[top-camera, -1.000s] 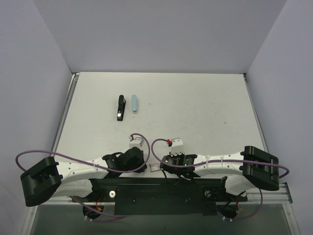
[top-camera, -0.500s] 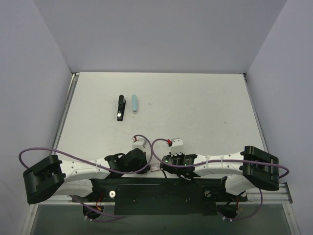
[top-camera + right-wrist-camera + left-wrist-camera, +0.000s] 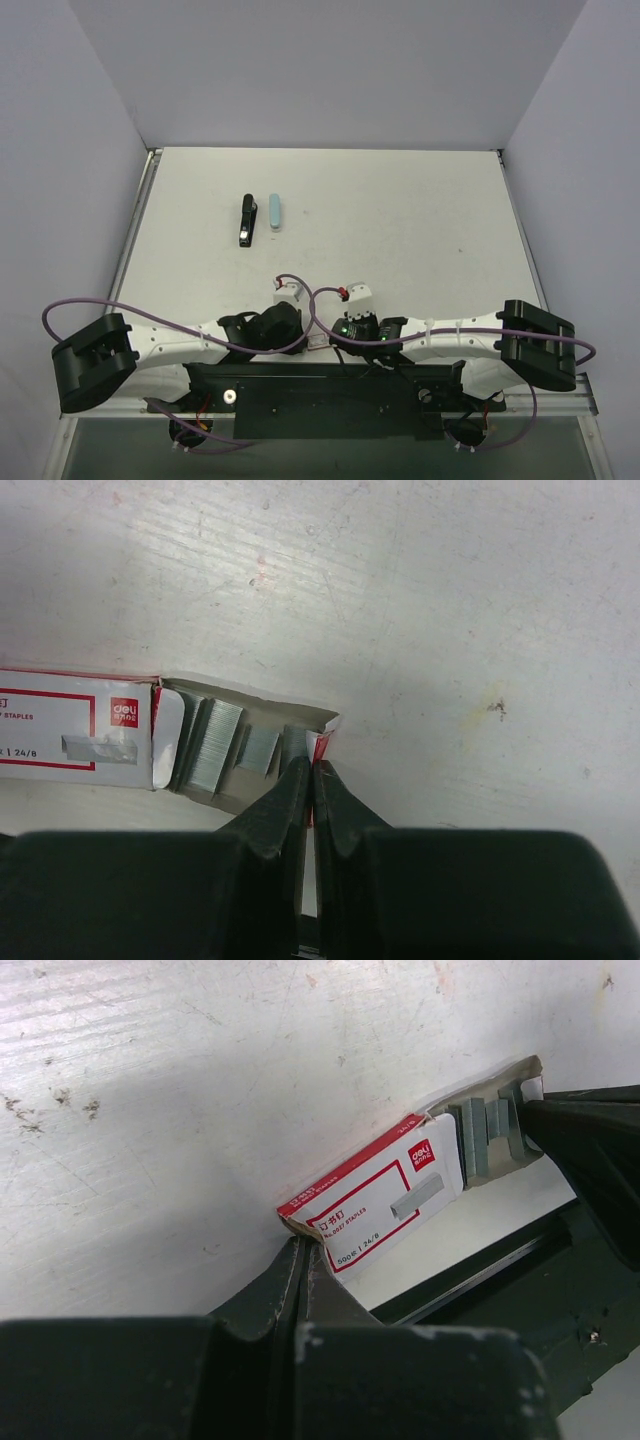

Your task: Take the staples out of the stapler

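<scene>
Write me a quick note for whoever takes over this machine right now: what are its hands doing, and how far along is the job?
Left gripper: shut, pinching the closed-end corner of the white-and-red cardboard staple box.
Right gripper: shut on the same box's open flap; grey staple strips show inside.
Black stapler: lies further out, beyond both arms, next to a light-blue oblong piece.
Done: nothing visible on the stapler.
Left: reach it, open it, take the staples out.
</scene>
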